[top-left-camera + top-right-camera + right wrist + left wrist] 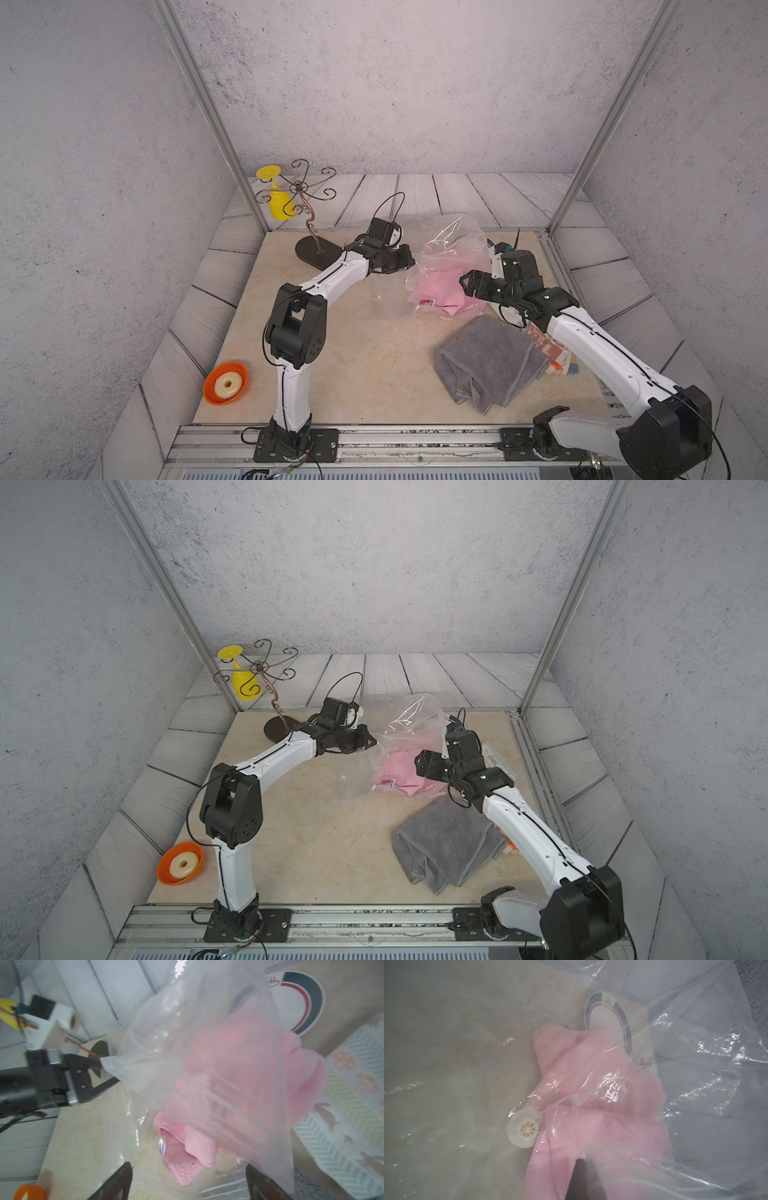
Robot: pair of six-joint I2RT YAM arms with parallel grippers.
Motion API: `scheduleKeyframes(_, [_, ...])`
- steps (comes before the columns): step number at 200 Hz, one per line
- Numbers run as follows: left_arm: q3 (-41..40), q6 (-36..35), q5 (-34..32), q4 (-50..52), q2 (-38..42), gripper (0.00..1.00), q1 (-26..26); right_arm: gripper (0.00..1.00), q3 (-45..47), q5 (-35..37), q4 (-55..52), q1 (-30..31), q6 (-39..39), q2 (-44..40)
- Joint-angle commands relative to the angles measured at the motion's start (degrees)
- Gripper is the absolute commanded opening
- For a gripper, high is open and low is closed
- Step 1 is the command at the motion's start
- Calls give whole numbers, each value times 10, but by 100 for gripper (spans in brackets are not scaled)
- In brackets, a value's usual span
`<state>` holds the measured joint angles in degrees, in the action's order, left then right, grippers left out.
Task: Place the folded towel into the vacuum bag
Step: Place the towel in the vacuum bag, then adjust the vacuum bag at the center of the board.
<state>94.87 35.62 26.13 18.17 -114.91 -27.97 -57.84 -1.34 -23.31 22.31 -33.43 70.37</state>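
Observation:
The vacuum bag (451,243) (409,721) is clear crinkly plastic, raised at the back right of the table. A folded pink towel (436,291) (602,1130) (239,1076) lies inside it, beside the round white valve (523,1128). My left gripper (409,262) (372,742) (581,1162) is shut on the bag's edge and holds the plastic up. My right gripper (467,282) (422,760) (189,1180) stands open at the bag's mouth. Its fingers (122,1180) flank the towel's near corner and hold nothing. A grey towel (490,361) (449,841) lies loosely folded on the table in front.
A metal swirl stand (309,220) with a yellow glass (278,203) stands at the back left. An orange dish (225,383) holding a white ring sits at the front left. A patterned cloth (548,349) (353,1095) lies under my right arm, and a round plate (301,1001) behind the bag.

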Motion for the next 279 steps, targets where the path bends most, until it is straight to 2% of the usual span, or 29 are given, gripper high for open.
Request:
scheduleKeyframes(1, [-6, -13, -11, 2, 3, 0, 3, 85, 20, 111, -9, -4, -31, -34])
scheduleKeyframes(15, [-11, -14, -11, 2, 5, 0, 3, 85, 27, 147, -22, -6, -44, -42])
scheduleKeyframes(38, [-19, -20, -17, 5, 10, 0, 2, 85, 42, 149, -12, -13, -49, -41])
scheduleKeyframes(55, [-21, -26, -18, 10, 14, 0, 3, 84, 45, 117, 1, -24, -47, -22])
scheduleKeyframes(69, [-24, -27, -16, 11, 17, 0, 3, 82, 46, 64, 26, -35, -44, 1])
scheduleKeyframes(88, [-29, -29, -10, 12, 24, 0, 3, 76, 43, 22, 62, -36, -41, 30])
scheduleKeyframes(97, [-30, -31, -6, 13, 30, 0, 3, 68, 42, 12, 76, -36, -44, 42])
scheduleKeyframes(122, [-26, -43, 17, 26, 50, 0, 4, 29, 41, -9, 111, -37, -44, 64])
scheduleKeyframes(135, [-16, -49, 34, 38, 63, 0, 5, 12, 33, -27, 119, -37, -34, 70])
scheduleKeyframes(150, [1, -57, 63, 53, 78, 0, 7, 0, 18, -50, 123, -37, -23, 75])
scheduleKeyframes(173, [44, -78, 119, 93, 93, 0, 11, 0, -2, -101, 158, -38, -13, 65])
scheduleKeyframes(191, [62, -95, 135, 121, 103, 0, 15, 0, -17, -151, 211, -41, -14, 48])
scheduleKeyframes(235, [12, -62, 74, 102, 130, 0, 57, 0, -92, -212, 235, -45, -3, 35])
scheduleKeyframes(254, [-18, -41, 53, 84, 137, 0, 82, 0, -100, -225, 243, -48, -5, 34])
scheduleKeyframes(279, [-32, -49, 27, 83, 144, 0, 100, 0, -99, -235, 250, -58, -23, 38])
